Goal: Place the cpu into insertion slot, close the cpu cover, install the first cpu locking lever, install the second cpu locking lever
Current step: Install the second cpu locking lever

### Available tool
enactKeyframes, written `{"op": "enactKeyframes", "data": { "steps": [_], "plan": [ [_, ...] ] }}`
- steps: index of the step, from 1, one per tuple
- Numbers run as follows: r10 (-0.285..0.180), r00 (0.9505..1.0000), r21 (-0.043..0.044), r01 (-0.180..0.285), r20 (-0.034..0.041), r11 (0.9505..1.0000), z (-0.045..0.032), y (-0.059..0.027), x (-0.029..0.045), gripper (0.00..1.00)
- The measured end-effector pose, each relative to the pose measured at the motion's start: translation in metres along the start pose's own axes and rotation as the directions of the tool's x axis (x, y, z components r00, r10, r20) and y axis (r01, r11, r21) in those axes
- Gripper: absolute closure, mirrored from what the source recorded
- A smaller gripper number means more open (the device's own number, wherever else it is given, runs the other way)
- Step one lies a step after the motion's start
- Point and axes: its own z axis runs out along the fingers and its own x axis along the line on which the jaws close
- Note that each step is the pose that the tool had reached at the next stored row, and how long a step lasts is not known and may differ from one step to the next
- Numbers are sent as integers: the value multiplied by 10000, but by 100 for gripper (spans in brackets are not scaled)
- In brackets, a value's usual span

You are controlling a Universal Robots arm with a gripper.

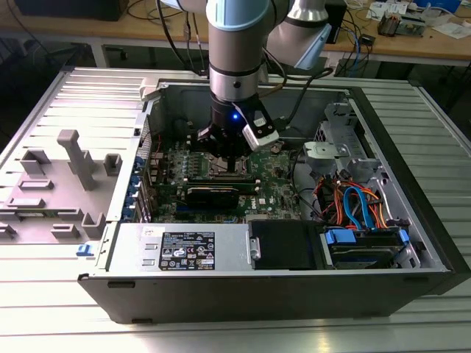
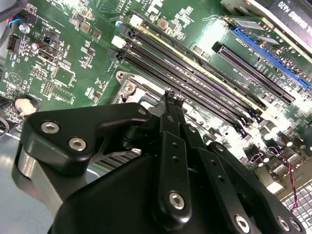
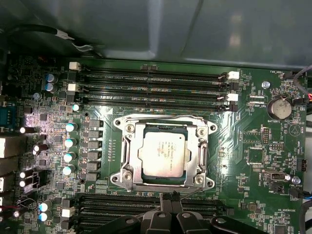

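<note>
I've got the exterior view high and well back, looking down into the open computer case [image 1: 412, 243] with the arm above the motherboard [image 1: 276, 187]. My first wrist view faces straight down, near the board, on the insertion slot [image 3: 163, 153]. My second wrist view sits nearer and slanted, looking past the gripper [image 2: 171, 100]. Both wrist views share the memory slots [image 2: 195, 78].

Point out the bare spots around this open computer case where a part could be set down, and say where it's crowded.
Free: the ribbed grey metal table at the exterior view's right of the black computer case, and in front of it. Crowded: the green motherboard under the gripper, and the corner of orange and blue cables.
</note>
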Motion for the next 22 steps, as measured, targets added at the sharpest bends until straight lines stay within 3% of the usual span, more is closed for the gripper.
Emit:
{"op": "enactKeyframes", "data": {
  "steps": [3,4,6,8,12,18,22],
  "plan": [
    [1,10000,-1,-1,-5,10000,0,0,1,89],
    [0,10000,-4,0,-77,10000,0,-1,-3,89],
    [-4,9994,-19,3,-334,10000,1,-1,-17,89],
    [-6,9988,-26,5,-482,10000,3,-14,-19,89],
    [-7,9987,-30,5,-509,10000,16,-105,-13,89],
    [-8,9987,-136,1,-504,9999,22,-105,125,89],
    [-8,9987,-139,1,-505,9999,27,-104,134,89]
  ]
}}
